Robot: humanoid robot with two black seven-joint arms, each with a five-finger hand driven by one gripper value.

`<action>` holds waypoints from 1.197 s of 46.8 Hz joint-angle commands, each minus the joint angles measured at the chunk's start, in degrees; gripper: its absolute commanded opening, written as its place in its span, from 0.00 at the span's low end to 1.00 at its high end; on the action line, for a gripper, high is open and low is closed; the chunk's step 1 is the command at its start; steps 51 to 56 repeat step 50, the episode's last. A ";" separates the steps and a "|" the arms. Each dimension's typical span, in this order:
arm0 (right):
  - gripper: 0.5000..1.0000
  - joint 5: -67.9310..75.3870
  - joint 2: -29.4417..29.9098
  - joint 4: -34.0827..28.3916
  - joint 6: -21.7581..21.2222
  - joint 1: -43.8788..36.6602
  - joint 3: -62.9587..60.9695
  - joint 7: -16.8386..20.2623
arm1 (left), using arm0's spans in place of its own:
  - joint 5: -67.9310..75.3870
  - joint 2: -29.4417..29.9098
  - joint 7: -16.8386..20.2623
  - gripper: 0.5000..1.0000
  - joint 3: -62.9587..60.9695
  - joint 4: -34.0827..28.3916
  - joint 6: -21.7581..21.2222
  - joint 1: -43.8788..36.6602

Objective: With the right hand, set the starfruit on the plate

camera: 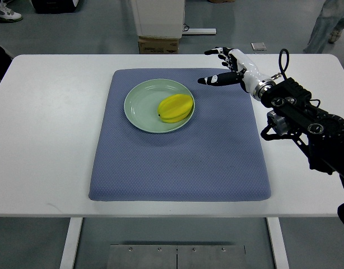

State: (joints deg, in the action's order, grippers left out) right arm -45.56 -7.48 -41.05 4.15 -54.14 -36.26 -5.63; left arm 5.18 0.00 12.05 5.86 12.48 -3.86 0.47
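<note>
starfruit (176, 108) sits on plate (139, 106), right side; right hand (228, 68) just right of plate, fingers apart, empty.

Single steep overhead view, robot's side

A lab: white bench table (49, 140), grey floor (93, 33), cardboard box (158, 45).
</note>
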 commanded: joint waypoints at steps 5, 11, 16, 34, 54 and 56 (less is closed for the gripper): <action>1.00 -0.06 -0.96 -0.87 -0.02 4.13 -6.63 0.00 | 0.00 0.00 -0.01 1.00 -0.05 0.00 0.00 -0.03; 1.00 0.03 -1.05 -1.22 0.07 8.00 -12.16 -0.18 | 0.00 0.00 -0.01 1.00 0.03 0.00 0.08 -0.03; 1.00 0.03 -0.96 -2.89 0.69 10.54 -17.08 -0.26 | 0.00 0.00 -0.01 1.00 -0.05 0.00 0.00 -0.03; 1.00 1.79 -0.43 -7.11 0.69 16.52 -26.50 -0.26 | 0.00 0.00 -0.01 1.00 -0.05 0.00 0.00 -0.03; 1.00 2.84 1.15 -7.11 0.69 19.42 -28.87 -0.26 | 0.00 0.00 -0.01 1.00 -0.05 0.00 0.08 -0.03; 1.00 2.84 1.15 -7.11 0.69 19.42 -28.87 -0.26 | 0.00 0.00 -0.01 1.00 -0.05 0.00 0.08 -0.03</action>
